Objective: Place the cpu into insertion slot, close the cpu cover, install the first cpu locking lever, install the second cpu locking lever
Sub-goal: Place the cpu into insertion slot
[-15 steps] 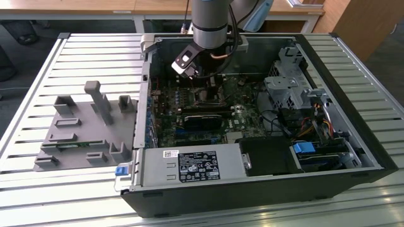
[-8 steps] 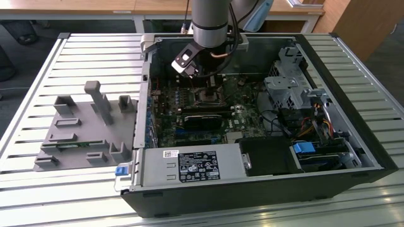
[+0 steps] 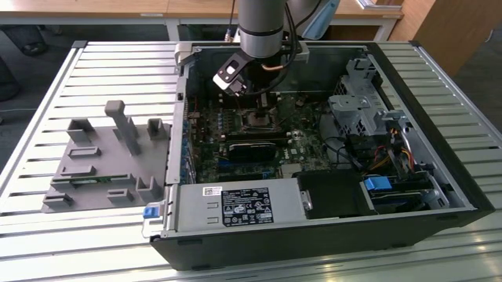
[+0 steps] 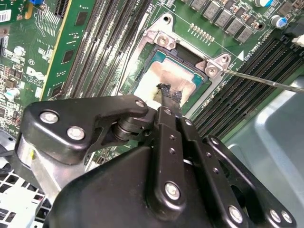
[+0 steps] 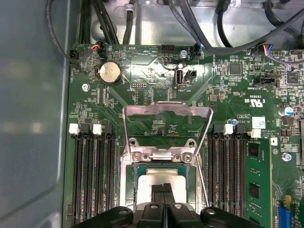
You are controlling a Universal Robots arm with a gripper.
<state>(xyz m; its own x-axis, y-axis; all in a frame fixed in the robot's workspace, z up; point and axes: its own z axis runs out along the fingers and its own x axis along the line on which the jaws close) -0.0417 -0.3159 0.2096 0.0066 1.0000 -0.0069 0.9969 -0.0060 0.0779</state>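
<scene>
Now | black robot claw is squeezing its fingers together on nothing, tips sitting right at the chip's top | small flat silver-grey square cpu is lying in the dark square insertion slot (silver rim, green circuit board) | thin silver metal cpu cover is standing tipped up, open.

The arm, top centre of the exterior view, is a silver-grey cylinder trailing black cables. The gripper is black linkage plates with silver screws.
</scene>
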